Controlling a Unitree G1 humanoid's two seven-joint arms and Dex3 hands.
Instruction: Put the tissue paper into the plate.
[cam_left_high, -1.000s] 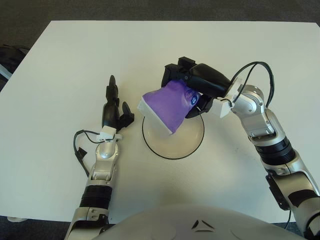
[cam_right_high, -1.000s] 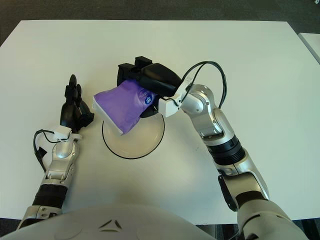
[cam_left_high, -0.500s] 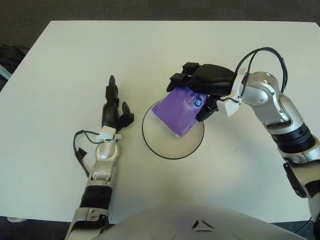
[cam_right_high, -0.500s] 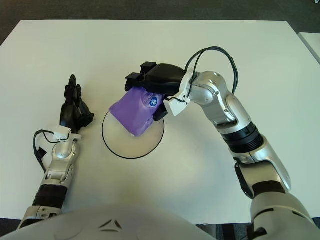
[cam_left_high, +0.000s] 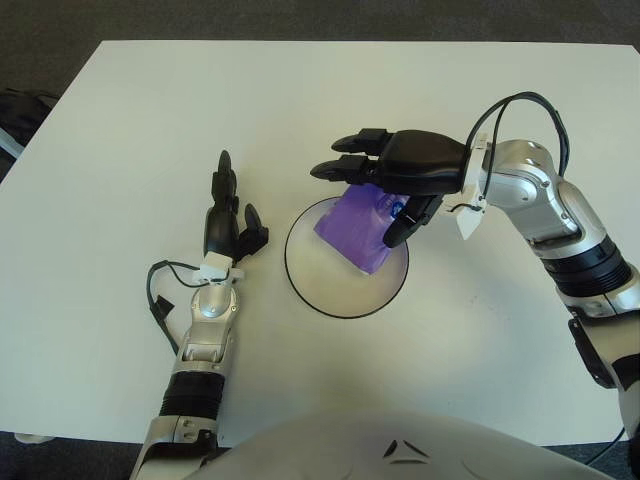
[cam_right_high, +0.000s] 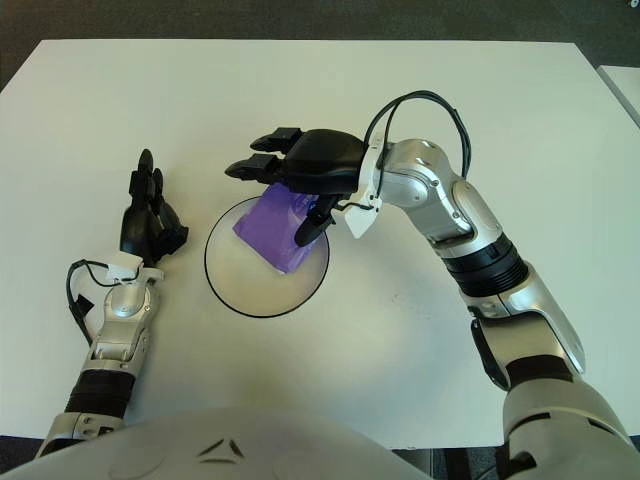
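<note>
A purple tissue pack (cam_left_high: 362, 228) lies in the white, black-rimmed plate (cam_left_high: 318, 283), leaning toward the plate's far right side. My right hand (cam_left_high: 385, 185) hovers just above the pack with its fingers spread; the two upper fingers (cam_left_high: 348, 166) point left past the pack and the thumb (cam_left_high: 405, 226) hangs down beside it. Part of the pack is hidden under the palm. My left hand (cam_left_high: 228, 222) shows to the left of the plate, fingers pointing away from me.
The white table (cam_left_high: 150, 110) spreads wide on all sides of the plate. A black cable (cam_left_high: 157, 296) loops beside my left forearm, and another cable (cam_left_high: 520, 110) arcs over my right wrist.
The right hand carried the purple pack down to the right into the plate, then spread its fingers and let it go. The left hand has not moved.
</note>
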